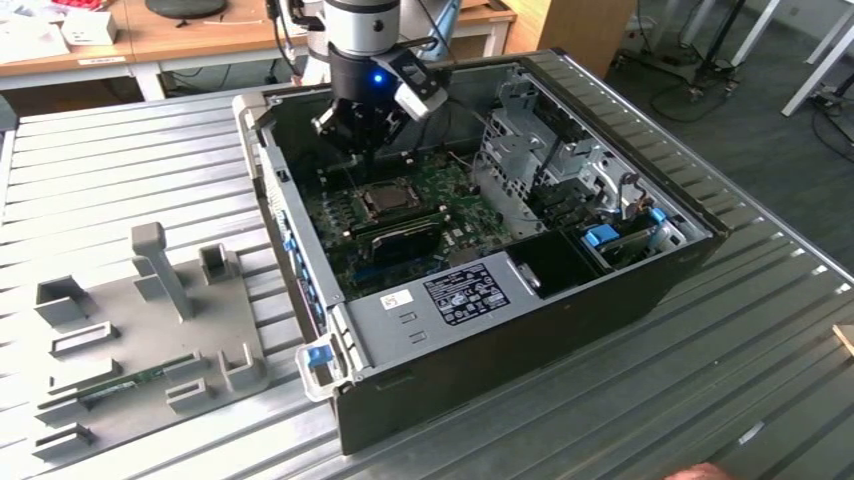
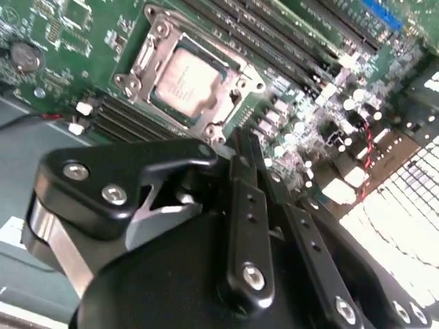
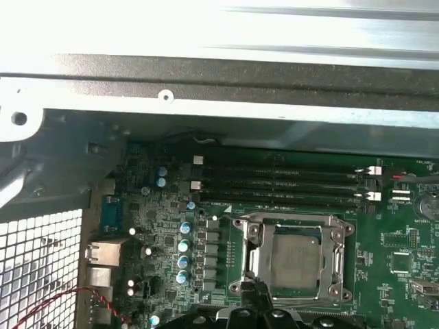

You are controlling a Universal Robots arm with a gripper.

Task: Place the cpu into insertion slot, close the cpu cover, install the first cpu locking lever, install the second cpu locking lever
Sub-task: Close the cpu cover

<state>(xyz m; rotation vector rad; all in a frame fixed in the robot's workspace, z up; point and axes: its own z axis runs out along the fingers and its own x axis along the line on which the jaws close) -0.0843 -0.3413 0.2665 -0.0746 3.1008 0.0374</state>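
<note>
Pincer: black, closest to the lens in the second wrist view, hanging over the board just beside the socket; it is together, with nothing in it.
Pincer in the exterior view: lowered inside the open computer case, above the socket.
Chip: dull silver square lying flat in the socket, apart from the pincer.
Socket: dark rim around the chip, set in the green board.
Cover: silvery metal frame lying flat on the socket, with the chip showing through its window.
Memory slots: long black rows running alongside the socket.
Green board: lines the case floor around the socket.
Computer case: black tower on its side, open at the top, enclosing the socket.
Ribbed metal table: under the case.
Grey fixture tray: on the table, well apart from the socket, outside the case.
</note>
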